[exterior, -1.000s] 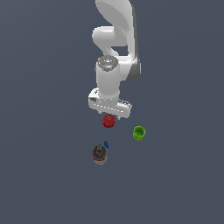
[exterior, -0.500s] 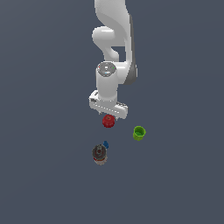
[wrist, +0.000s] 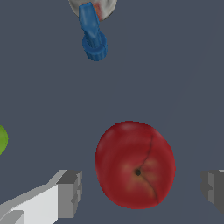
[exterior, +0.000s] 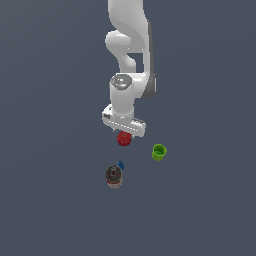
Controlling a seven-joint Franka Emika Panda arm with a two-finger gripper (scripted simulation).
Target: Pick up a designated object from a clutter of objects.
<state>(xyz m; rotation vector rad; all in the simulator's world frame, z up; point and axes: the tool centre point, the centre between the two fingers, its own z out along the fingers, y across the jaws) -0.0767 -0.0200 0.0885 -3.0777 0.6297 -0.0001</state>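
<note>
Red apple (wrist: 135, 165) lies between our wide-open, empty gripper (wrist: 142, 188) fingers; approach step. Next, we judge: descend, then close.

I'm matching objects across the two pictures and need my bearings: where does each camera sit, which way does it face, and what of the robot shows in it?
Exterior view: off the arm, raised, looking down on the arm and clutter; the white arm and gripper show above the red apple.
Wrist view: on the wrist, looking down past both grey fingertips at the apple.
Shared: apple, green cup, blue piece, grey can.
</note>
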